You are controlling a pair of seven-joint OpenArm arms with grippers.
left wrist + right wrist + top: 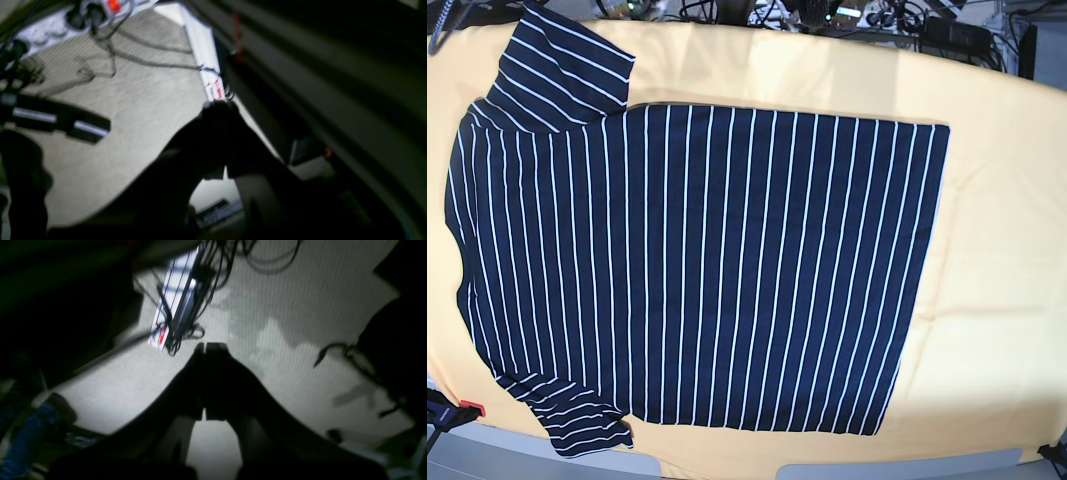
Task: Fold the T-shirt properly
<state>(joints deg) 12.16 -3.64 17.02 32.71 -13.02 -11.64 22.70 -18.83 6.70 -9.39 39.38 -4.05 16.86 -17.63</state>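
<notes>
The dark navy T-shirt with thin white stripes lies spread flat on the yellow table. Its collar end is at the left, its hem at the right, and one sleeve reaches each of the far left and near left corners. Neither gripper shows in the base view. In the left wrist view my left gripper is shut and empty, a dark shape over the floor. In the right wrist view my right gripper is shut and empty, also over the floor. The shirt is out of both wrist views.
Cables and black gear line the table's far edge. A black clamp with a red part sits at the near left corner. The wrist views show grey carpet, loose cables and a white power strip.
</notes>
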